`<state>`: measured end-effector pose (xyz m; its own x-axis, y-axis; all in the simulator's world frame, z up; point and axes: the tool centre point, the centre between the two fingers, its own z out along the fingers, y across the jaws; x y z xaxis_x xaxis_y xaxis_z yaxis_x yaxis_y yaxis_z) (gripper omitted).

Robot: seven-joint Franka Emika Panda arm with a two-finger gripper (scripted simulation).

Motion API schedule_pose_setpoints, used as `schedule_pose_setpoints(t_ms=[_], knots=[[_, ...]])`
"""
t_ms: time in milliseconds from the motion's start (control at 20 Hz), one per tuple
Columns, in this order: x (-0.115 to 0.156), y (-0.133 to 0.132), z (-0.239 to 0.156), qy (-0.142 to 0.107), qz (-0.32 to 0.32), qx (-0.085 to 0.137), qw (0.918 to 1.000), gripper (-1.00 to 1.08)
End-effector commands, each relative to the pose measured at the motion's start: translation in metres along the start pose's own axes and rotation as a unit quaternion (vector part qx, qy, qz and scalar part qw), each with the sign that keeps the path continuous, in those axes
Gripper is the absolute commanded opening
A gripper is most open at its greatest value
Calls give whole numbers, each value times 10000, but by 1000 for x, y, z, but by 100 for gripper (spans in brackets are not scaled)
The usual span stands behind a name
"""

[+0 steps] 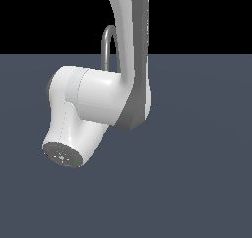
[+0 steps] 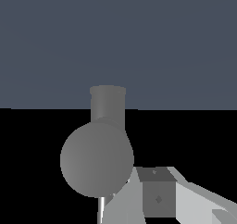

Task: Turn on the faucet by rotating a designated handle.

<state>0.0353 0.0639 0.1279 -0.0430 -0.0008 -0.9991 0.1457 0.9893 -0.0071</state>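
Note:
In the exterior view only the top arc of the faucet (image 1: 109, 41) shows, a thin grey tube rising behind my white arm (image 1: 93, 102). Its base and the handle are hidden by the arm there. The wrist view shows the faucet (image 2: 108, 103) close up as a short grey cylinder meeting the floor, with a large round grey body (image 2: 96, 159) in front of it. I cannot make out the handle as a separate lever. My gripper (image 2: 157, 197) appears only in part, as a grey finger block and white housing right beside the round body. Its grey fingertip is in view.
A flat dark blue-grey floor (image 1: 197, 183) fills the lower half of the exterior view under a black background. My arm's big white links and a round wrist flange (image 1: 62, 155) stand in front of the faucet. No other objects show.

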Motion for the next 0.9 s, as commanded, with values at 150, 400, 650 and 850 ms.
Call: schedule_pose_setpoints(t_ms=[150, 400, 650, 850], knots=[[-26, -25, 0, -154, 17, 65, 9999, -100], [-21, -13, -5, -70, 27, -121, 9999, -100], [-19, -43, -2, -137, 27, -36, 9999, -100], [-18, -67, 0, -191, 28, 32, 9998, -100]])
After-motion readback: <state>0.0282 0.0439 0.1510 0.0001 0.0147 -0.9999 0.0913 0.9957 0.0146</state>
